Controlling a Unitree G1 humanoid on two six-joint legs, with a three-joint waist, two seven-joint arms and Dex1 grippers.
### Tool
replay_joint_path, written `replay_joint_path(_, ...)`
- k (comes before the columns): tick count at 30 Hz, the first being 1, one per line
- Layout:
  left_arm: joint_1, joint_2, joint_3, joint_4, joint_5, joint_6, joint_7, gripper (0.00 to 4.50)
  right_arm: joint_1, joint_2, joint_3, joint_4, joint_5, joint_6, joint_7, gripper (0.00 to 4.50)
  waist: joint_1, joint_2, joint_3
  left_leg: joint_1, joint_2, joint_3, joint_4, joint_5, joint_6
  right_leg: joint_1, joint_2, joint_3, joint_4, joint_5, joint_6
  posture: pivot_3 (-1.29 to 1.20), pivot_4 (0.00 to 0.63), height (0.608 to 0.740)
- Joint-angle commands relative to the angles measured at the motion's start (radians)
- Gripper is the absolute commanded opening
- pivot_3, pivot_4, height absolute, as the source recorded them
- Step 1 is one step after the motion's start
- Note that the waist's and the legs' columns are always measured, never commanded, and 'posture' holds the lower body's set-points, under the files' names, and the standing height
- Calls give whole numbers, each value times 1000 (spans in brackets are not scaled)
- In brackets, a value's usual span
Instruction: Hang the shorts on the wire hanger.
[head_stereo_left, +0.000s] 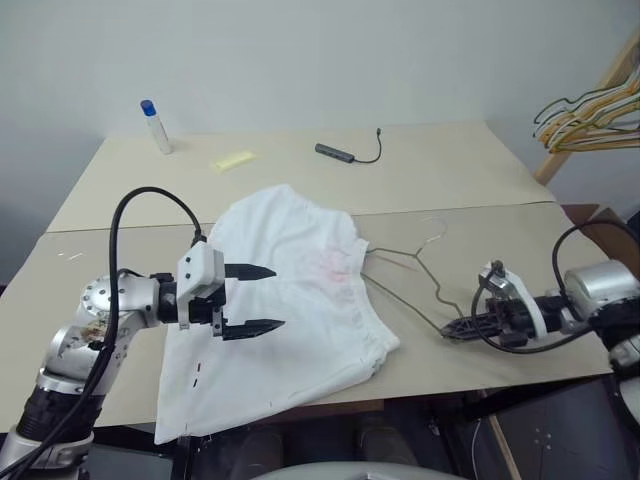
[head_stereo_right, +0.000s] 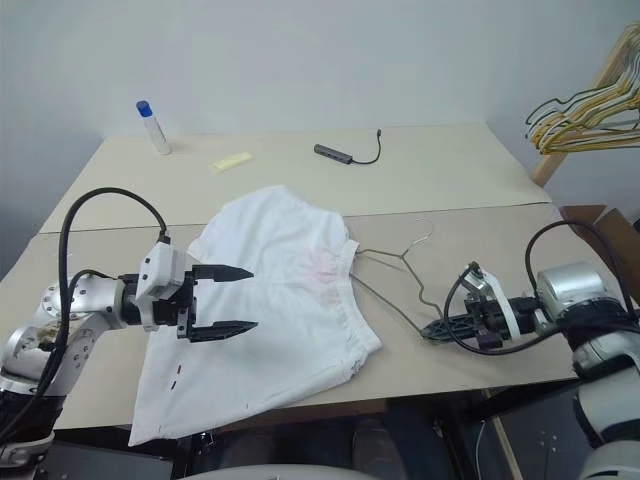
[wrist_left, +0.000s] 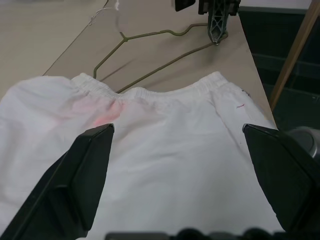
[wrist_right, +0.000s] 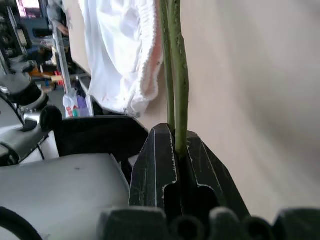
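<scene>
I have the shorts spread flat on the tan table: white cloth, gathered elastic waistband turned toward my right, a faint pink stain just inside that band, and small dark and red marks near the hem at the front edge, where one leg hangs over the table. The wire hanger, thin and olive-grey, is held at the waistband, with its near corner hidden by the cloth and its hook pointing away from me. My right gripper is clamped tight on the hanger's outer corner; in the right wrist view the wire rises straight out from between the closed fingers. My left gripper hovers over the middle of the shorts with its jaws spread wide and nothing in them, pointing toward the waistband. Nothing lies between the shorts and the hanger. Well back on the table I see a white bottle with a blue cap, a yellow slip, and a dark adapter with its cable. Off the far right corner, a bunch of yellow and dark hangers hangs on a wooden rack.
</scene>
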Motion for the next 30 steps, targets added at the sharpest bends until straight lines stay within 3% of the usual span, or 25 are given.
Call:
replay_joint_path(1, -5, -6, 5, -31, 6, -21, 15, 4473, -55, 45, -70, 139, -57, -54, 30, 0, 2, 0, 0, 0, 0, 0, 0, 0, 0, 0, 0, 0, 0, 0, 0, 40, 0, 740)
replay_joint_path(5, 11, -9, 11, -36, 2, -28, 26, 4473, -45, 60, -141, 174, -82, -70, 28, 0, 12, 0, 0, -3, -1, -1, 1, -1, 1, -1, -1, 0, 0, 0, 0, 34, 0, 740)
replay_joint_path(13, -31, -18, -24, -5, 17, -39, 12, 4473, 169, -137, -108, -326, 176, -99, 59, 0, 29, 3, 0, -4, -1, -2, 3, -1, 1, -2, -1, -2, 0, 0, 0, 2, 0, 740)
replay_joint_path(19, -60, -28, -42, 22, 30, -47, 2, 4473, 8, 0, -117, 35, -2, -113, 46, 0, -4, 2, -1, 1, 0, 0, 2, -1, 1, 2, 0, 0, 0, -3, 6, -8, 0, 740)
replay_joint_path(22, -56, -27, -50, 29, 39, -57, 0, 4473, -67, 80, -111, 180, -98, -123, 8, 0, -10, 2, -1, 0, 0, 0, 2, -1, 2, 0, 1, 0, 0, 1, -1, -4, 0, 740)
replay_joint_path(30, -21, -29, -40, 5, 39, -56, 14, 4473, -125, 184, -208, 315, -208, -161, 7, 0, 1, 3, -1, -3, -1, -1, 3, -1, 2, -1, -1, 0, 0, 1, -1, 11, 0, 740)
